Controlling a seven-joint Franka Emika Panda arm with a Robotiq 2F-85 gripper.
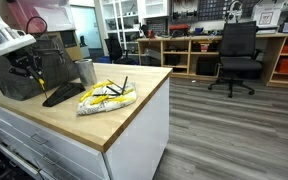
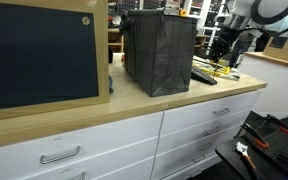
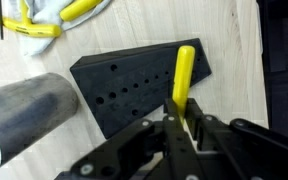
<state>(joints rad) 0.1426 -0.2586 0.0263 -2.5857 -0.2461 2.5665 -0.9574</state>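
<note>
We see the gripper (image 3: 181, 120) clamped narrow on a yellow peg (image 3: 184, 72) over the black holed block (image 3: 124, 88). A grey cylinder (image 3: 29, 105) sits at nine o'clock.

No readable text, labels or numbers except a 2 on a round sticker

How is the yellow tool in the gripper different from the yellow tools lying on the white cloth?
The held yellow tool is clamped in the shut gripper over the black holed block; the cloth's yellow tools lie loose. The held one is single; those are bunched on the white cloth. All share a yellow colour.
</note>
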